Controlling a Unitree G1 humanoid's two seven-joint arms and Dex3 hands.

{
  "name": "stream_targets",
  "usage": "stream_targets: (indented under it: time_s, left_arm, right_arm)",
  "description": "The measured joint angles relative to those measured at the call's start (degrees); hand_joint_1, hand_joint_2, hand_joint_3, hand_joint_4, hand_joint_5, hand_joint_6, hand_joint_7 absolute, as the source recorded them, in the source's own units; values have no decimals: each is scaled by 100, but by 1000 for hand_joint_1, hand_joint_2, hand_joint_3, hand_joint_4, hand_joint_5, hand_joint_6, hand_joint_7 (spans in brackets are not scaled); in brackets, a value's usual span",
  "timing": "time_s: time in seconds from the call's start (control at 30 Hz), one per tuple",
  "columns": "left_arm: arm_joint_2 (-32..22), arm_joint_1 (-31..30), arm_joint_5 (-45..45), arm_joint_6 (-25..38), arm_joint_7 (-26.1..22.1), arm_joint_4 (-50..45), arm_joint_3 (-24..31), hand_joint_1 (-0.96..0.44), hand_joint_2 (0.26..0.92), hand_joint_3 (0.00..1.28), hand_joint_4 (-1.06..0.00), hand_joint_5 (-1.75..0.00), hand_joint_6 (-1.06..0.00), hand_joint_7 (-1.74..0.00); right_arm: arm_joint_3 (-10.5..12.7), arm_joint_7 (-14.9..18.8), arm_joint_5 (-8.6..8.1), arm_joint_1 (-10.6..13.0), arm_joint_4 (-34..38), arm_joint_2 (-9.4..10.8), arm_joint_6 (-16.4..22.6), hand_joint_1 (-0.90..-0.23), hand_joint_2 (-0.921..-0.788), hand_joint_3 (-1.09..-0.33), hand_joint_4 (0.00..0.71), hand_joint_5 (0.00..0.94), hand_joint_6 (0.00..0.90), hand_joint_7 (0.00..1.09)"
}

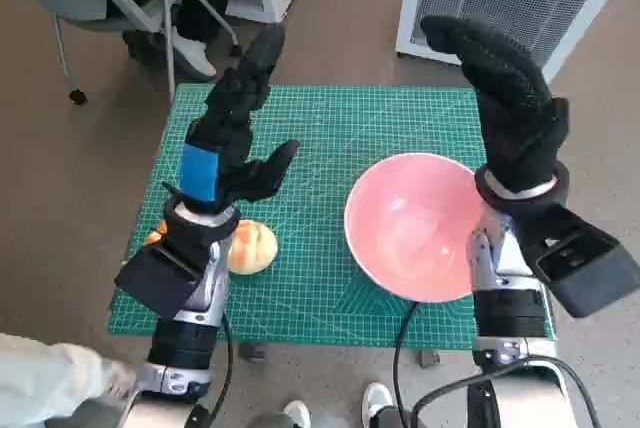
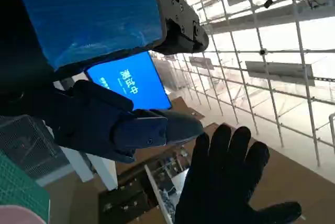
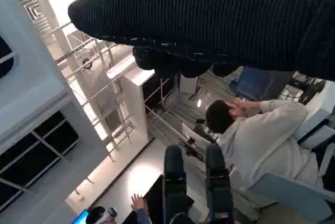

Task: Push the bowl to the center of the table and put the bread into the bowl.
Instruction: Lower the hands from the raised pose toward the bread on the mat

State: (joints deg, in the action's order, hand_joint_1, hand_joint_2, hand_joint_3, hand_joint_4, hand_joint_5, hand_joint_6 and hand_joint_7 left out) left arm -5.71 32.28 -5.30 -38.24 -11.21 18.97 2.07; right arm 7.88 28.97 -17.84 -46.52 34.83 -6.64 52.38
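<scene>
Resting on gridded green mat (image 1: 330, 148), glossy round pink bowl (image 1: 415, 223), domed golden bread (image 1: 250, 246)

Bowl (image 1: 412, 225) glossy pink (plastic-looking); mat (image 1: 330, 128) matt green, gridded; right robot hand (image 1: 510, 98) knitted cloth.

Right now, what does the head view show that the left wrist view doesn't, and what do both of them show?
Only the head view shows the bread, lying on the green mat beside the left forearm, and the whole pink bowl toward the table's right side, by the right forearm. Only the left wrist view shows a lit blue screen and pale scaffolding-like shelving beyond the hand. Both show the left hand, raised and holding nothing, and the right hand, also raised with its fingers spread.
</scene>
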Motion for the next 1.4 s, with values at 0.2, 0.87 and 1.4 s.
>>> stream_targets:
  time_s: [0.2, 0.87, 1.4]
  left_arm:
    - [-5, 0, -1, 20, -5, -23, 16, -611, 921, 384, -284, -3, -406, -10]
    - [-4, 0, 58, -133, 45, -55, 78, -601, 921, 385, -309, -9, -408, -8]
    - [-42, -265, -23, -128, 42, -171, 171, -611, 921, 373, -323, -8, -415, -9]
  right_arm:
    - [8, 0, -3, 3, -1, 0, 0, -542, -921, -805, 211, 26, -1, 610]
    - [50, 57, -94, 120, -116, -34, -27, -557, -921, -850, 195, 18, -1, 582]
    - [1058, -791, -6, 922, 364, -487, 418, -543, -921, -818, 209, 32, -1, 614]
